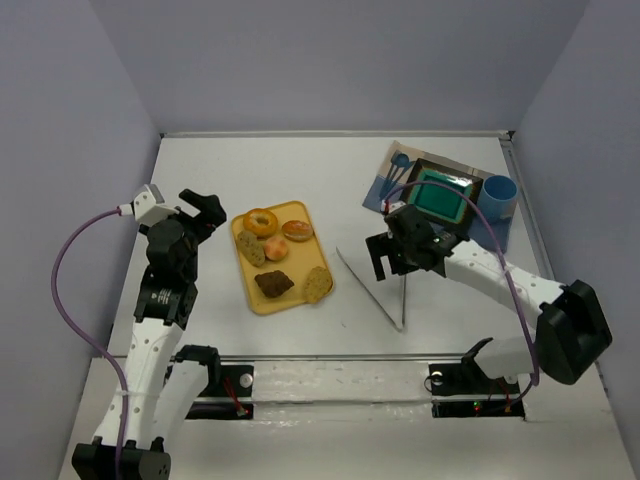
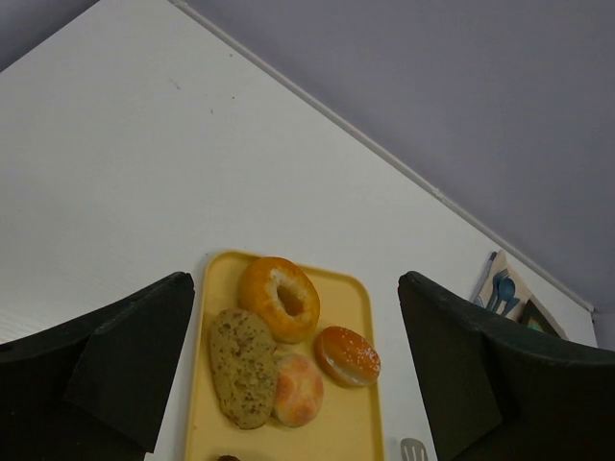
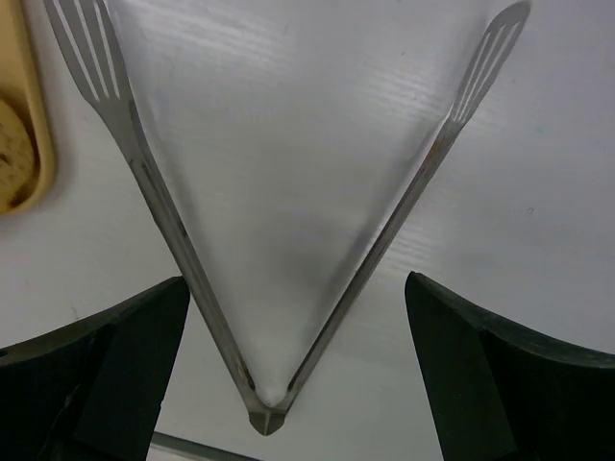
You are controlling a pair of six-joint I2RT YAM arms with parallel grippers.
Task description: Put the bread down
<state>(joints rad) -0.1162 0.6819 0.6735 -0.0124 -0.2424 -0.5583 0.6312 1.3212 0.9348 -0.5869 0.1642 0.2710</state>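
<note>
White desk: small dark-brown square bread slice on yellow plastic tray, lying left of right tool, whose jaws stand wide apart over steel V-shaped tongs; left tool likewise apart.

Cut-offs and occlusions across our three views

Left wrist: we get only a dark sliver of the bread at the bottom edge, which also crops the yellow tray and the tongs tip. Right wrist: left edge crops the tray and a seeded slice. Top: the right arm covers part of the placemat.
</note>
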